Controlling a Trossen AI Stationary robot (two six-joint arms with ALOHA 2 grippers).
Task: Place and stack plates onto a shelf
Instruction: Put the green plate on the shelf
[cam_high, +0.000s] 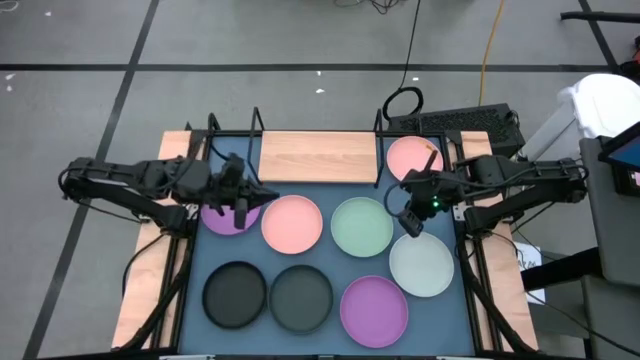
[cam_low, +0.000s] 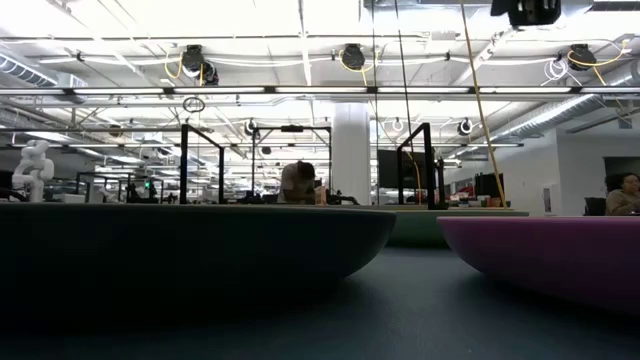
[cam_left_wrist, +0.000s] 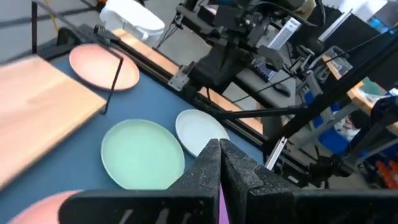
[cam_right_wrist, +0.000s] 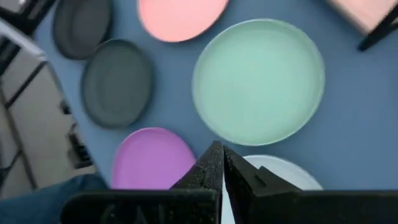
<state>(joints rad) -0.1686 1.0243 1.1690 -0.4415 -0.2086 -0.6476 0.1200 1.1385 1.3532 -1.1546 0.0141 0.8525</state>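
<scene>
Plates are mostly unstacked. Both pincers are closed and empty: the left pincer (cam_high: 243, 213) over the purple plate (cam_high: 228, 217), the right pincer (cam_high: 411, 226) between mint green plate (cam_high: 361, 226) and whitish plate (cam_high: 422, 265). One pink plate (cam_high: 411, 156) is beside the shelf (cam_high: 316, 157). Next, a pincer must be opened for a rim.

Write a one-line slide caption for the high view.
Eight plates on the blue mat, none on the wooden shelf; both grippers shut.
</scene>
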